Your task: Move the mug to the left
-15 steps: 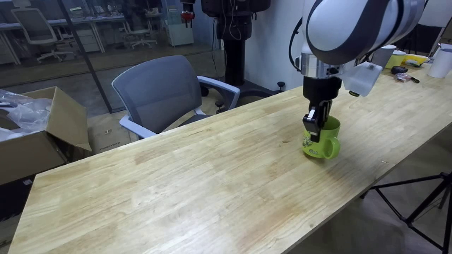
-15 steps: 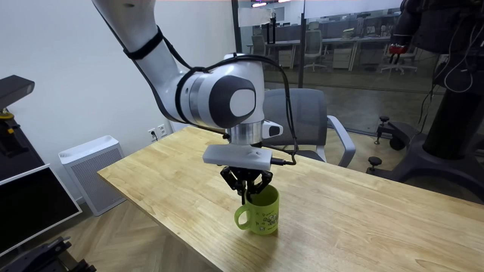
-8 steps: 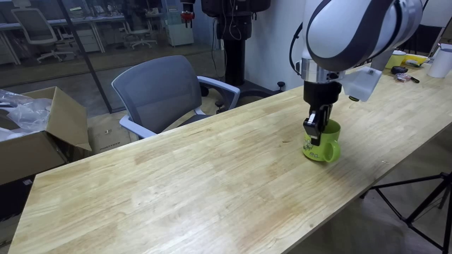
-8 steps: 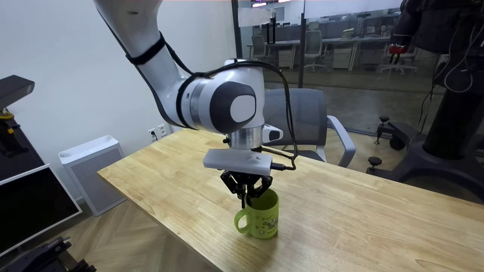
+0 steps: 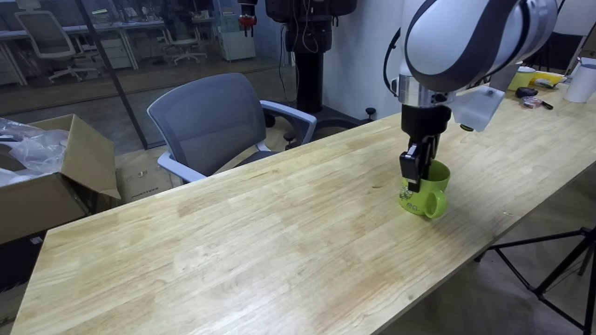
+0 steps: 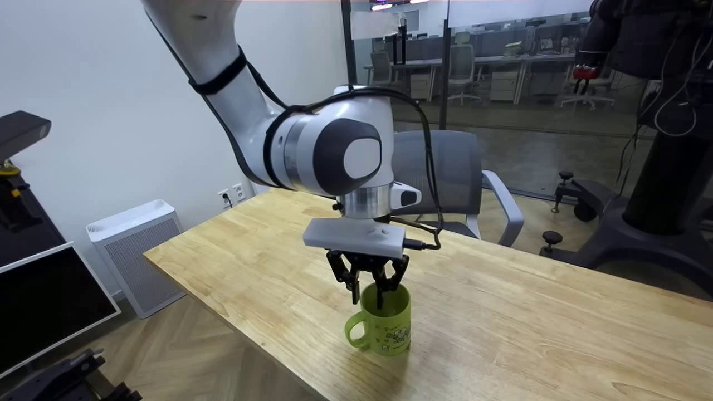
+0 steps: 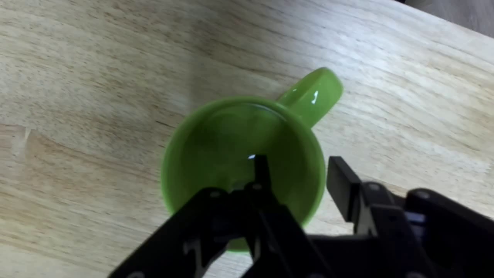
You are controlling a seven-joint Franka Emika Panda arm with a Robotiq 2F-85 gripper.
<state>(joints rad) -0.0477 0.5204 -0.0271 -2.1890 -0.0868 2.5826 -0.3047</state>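
Note:
The lime-green mug [image 5: 424, 201] stands on the wooden table, with small printed figures on its side. It also shows in an exterior view [image 6: 394, 334], its handle on the left there, and in the wrist view [image 7: 239, 127] from above. My gripper [image 6: 367, 303] is open and straddles the mug's wall. One finger is inside the mug, the other is outside beside the rim. In the wrist view a gap shows between the rim and each finger of the gripper [image 7: 299, 166]. The black gripper [image 5: 416, 185] partly hides the mug's wall.
The wooden table [image 5: 233, 246] has its edge near the mug's handle side. A grey chair [image 5: 209, 125] stands at the table's long side. A white container [image 5: 582, 83], a yellow bowl [image 5: 548, 78] and small items sit at the far end. A black tripod [image 5: 540, 284] stands beside the table.
The gripper and mug have moved down a little onto the table. The fingers, closed on the mug's rim earlier, have spread apart and let go of it.

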